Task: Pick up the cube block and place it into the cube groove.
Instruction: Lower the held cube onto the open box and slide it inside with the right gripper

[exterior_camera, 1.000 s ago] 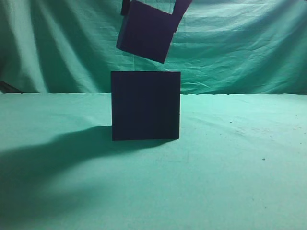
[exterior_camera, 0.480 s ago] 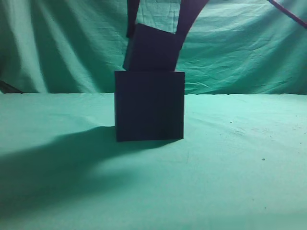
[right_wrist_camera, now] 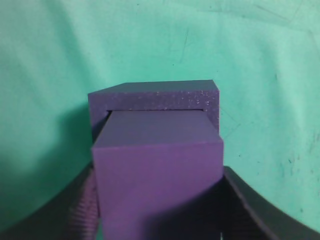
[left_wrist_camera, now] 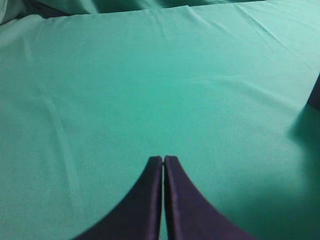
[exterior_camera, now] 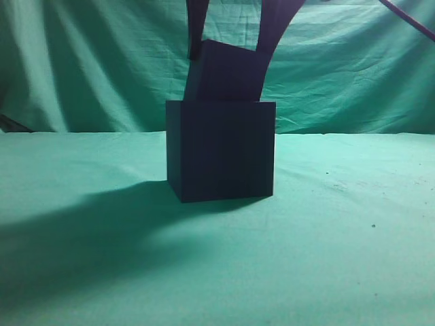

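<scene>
Cloth (exterior_camera: 353, 238) in green covers your table, and over its left stretch your left gripper (left_wrist_camera: 163, 161) hangs with its two fingers pressed together on nothing. At the middle you see the cube groove (exterior_camera: 221, 151) standing upright on the cloth, and the cube block (exterior_camera: 224, 71) sits tilted with its lower part sunk into the groove's open top (its upper part is above the rim). Your right gripper (exterior_camera: 234, 41) comes down from above and clamps the block between its fingers, one on each side.
</scene>
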Motion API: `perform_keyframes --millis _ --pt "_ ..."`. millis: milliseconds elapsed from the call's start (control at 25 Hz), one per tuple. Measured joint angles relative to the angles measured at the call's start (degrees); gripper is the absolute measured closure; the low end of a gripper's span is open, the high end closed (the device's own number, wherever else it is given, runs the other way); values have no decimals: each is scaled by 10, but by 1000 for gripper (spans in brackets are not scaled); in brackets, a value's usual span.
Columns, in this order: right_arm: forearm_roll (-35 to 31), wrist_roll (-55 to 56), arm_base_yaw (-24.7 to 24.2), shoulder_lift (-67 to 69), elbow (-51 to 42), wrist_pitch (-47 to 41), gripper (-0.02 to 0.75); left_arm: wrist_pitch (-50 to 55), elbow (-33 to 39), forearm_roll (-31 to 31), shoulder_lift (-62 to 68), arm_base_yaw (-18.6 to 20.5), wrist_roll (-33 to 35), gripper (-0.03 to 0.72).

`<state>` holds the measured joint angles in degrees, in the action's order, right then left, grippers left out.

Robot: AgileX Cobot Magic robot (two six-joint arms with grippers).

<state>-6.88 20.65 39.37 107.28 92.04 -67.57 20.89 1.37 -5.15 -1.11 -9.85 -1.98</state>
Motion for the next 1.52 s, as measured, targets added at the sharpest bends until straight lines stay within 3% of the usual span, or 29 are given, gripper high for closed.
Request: perform_keyframes --millis 840,1040,1240,1480,1520 --pt "7 -34 0 0 0 -22 307 0 0 0 0 0 0 688" --pt "4 -90 0 0 14 -30 307 0 0 0 0 0 0 688" --pt "0 -110 0 -1 17 -30 92 0 0 0 0 0 0 688" --pt "1 -110 0 2 29 -34 92 0 0 0 0 0 0 688" --pt "1 -110 0 3 39 -34 158 0 0 0 0 0 0 688"
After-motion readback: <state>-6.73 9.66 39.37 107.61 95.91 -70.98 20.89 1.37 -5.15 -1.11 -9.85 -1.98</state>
